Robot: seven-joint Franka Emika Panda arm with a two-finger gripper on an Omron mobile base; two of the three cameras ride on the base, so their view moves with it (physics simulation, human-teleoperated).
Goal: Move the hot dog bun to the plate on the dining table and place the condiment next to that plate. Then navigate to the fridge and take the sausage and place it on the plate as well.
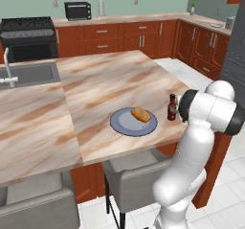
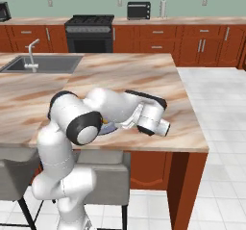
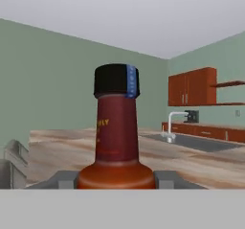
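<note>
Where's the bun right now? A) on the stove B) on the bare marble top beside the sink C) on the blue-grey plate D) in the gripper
C: the hot dog bun lies on the plate, with the condiment held upright in the gripper just beside that plate.

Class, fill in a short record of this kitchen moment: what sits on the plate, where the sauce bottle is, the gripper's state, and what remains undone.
on plate: golden-orange oblong bun lies on the round blue-grey plate
bottle: slim dark red-brown sauce bottle with black cap, held upright in the gripper beside the plate, over the pinkish-beige marble table
gripper: gripper closed on the bottle's body
undone: bottle not yet released, no sausage on the plate yet
</note>
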